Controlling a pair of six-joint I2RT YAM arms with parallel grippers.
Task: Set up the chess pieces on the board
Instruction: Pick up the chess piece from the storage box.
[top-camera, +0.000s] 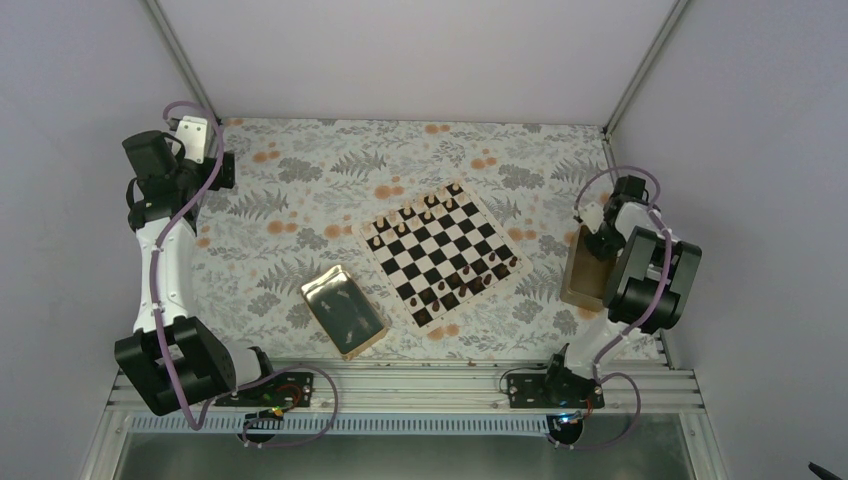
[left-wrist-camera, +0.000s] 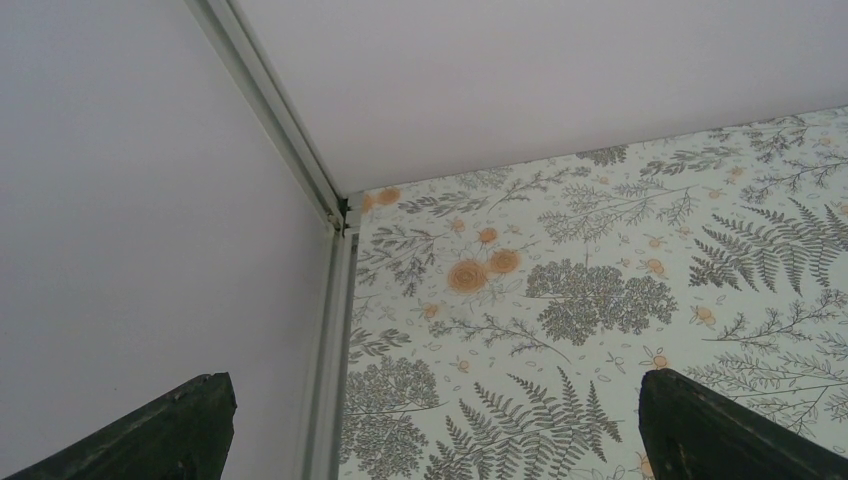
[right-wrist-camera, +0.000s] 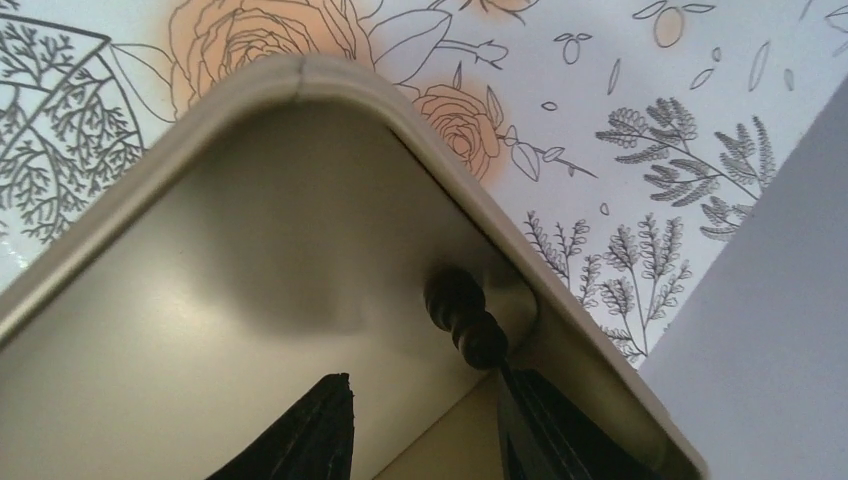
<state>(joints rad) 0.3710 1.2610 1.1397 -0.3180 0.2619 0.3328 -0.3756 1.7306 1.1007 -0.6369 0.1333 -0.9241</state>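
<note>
**Right pincer** (right-wrist-camera: 425, 380) — fingers apart, clamped on nothing, lowered inside the box (right-wrist-camera: 330, 75) at the right edge of the overhead view.

**Dark piece** (right-wrist-camera: 465, 315) — lies on its side in the box's corner, right of centre in the right wrist view. It sits just off the tip of the right-hand finger, not between the two.

**Board** (top-camera: 440, 250) — centre of the overhead view, set diagonally. Pieces (top-camera: 440, 287) are ranked along its upper-left and lower-right edges, too small to count.

**Left pincer** (left-wrist-camera: 432, 378) — fingers wide apart, empty, over bare bench (top-camera: 300, 190) at upper left, well apart from the board.

**Tray** (top-camera: 330, 295) — lower left of the board.

**Handling note, step in hand:** this looks like fetching the piece out of the box.
- The pincer should probably shift toward the corner until the piece lies squarely between the fingers. The wall leaves little room there.
- Close gently, since a rounded piece may roll or squirt free.
- Lift clear of the rim before crossing to the board.
</note>
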